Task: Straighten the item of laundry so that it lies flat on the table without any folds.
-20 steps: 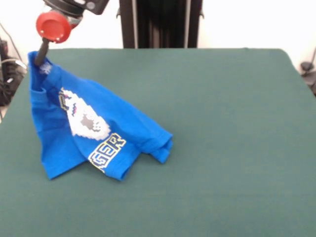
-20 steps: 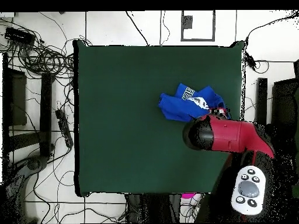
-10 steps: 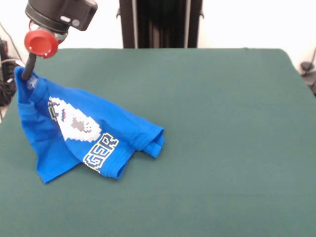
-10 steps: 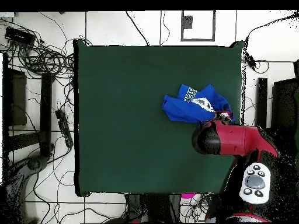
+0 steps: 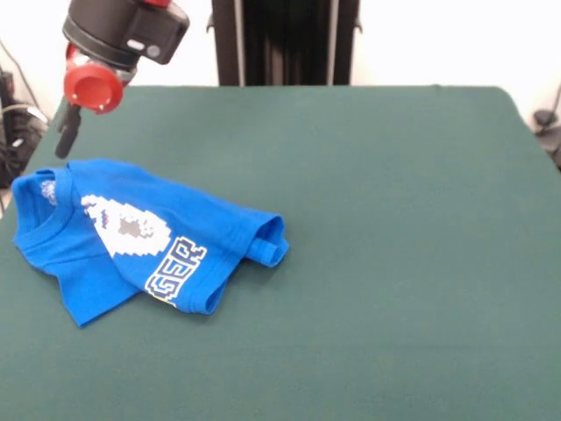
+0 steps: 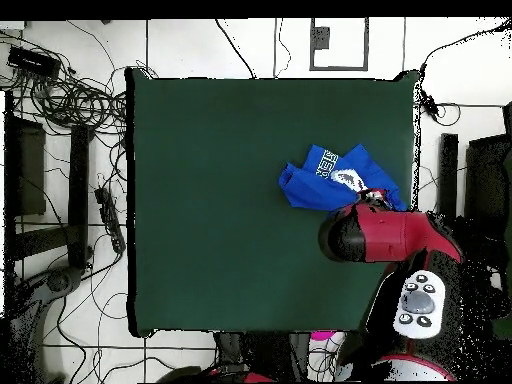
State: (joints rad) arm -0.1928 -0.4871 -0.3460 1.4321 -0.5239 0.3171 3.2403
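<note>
Nearest the camera in the front view, the table shows bare dark green felt. Beyond that strip, toward the picture's left, the item of laundry lies low on the felt; half a second ago its collar end was pulled up into a peak under the arm, and now that end has dropped and rests on the surface near the left edge. The blue shirt is not flat: its right end is bunched into a rolled fold, and the lower hem is doubled over so only part of the yellow-white lettering shows, next to the pixel print. Farther back and above the collar, the gripper hangs clear of the cloth, with green felt visible between its dark tip and the shirt, so it no longer holds anything. Its jaws stand apart, though how far cannot be told. The red and black arm has come down slightly since then. From overhead, the arm covers the shirt's edge near the table's right side.
</note>
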